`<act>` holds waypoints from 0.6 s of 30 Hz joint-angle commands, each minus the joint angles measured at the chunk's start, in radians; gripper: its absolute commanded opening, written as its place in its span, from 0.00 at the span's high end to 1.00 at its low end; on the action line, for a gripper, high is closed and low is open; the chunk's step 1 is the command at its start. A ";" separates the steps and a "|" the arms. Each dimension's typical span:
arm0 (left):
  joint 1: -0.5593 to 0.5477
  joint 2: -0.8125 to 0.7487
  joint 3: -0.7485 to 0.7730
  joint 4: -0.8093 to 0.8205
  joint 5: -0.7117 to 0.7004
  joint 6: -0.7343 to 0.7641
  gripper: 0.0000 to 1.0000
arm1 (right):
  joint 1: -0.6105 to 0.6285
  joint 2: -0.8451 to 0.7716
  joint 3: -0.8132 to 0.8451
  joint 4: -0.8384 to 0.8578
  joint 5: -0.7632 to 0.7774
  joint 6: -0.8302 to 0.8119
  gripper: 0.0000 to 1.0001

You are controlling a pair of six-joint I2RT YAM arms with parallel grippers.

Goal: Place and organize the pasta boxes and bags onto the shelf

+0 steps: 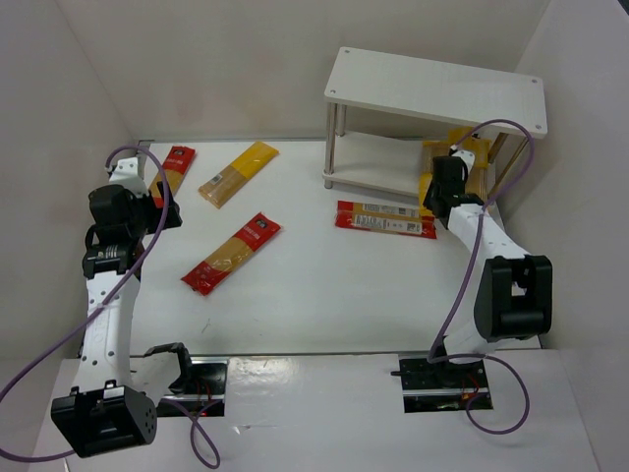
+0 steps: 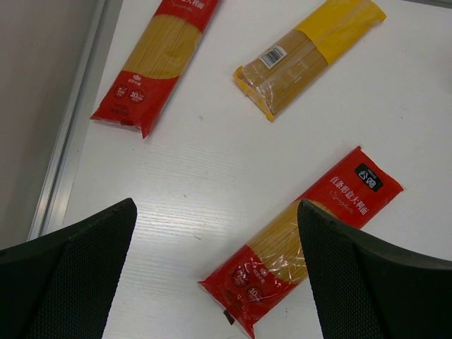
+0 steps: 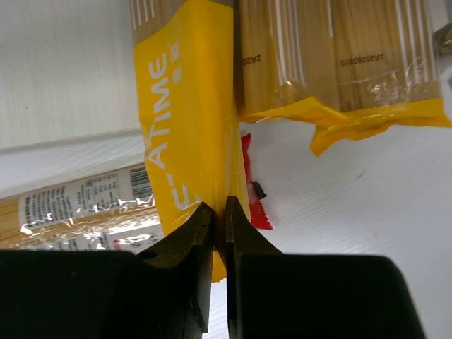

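The white shelf (image 1: 432,93) stands at the back right. My right gripper (image 3: 219,212) is shut on the end of a yellow pasta bag (image 3: 187,106) at the right end of the lower tier (image 1: 378,157), beside another yellow pack (image 3: 353,63). A red pack (image 1: 385,218) lies on the table in front of the shelf. My left gripper (image 2: 215,212) hangs open over the table at the left, holding nothing. Below it lie a red pack (image 2: 304,247), a yellow pack (image 2: 311,53) and a second red pack (image 2: 159,60).
White walls close in the table on the left, back and right. A metal strip (image 2: 70,141) runs along the left edge near the far-left red pack (image 1: 174,169). The shelf's thin grey legs (image 1: 332,147) stand close to the red pack in front.
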 commanded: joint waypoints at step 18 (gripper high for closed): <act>0.015 -0.020 -0.008 0.034 0.027 0.020 0.00 | -0.084 0.074 0.062 0.176 0.059 -0.088 1.00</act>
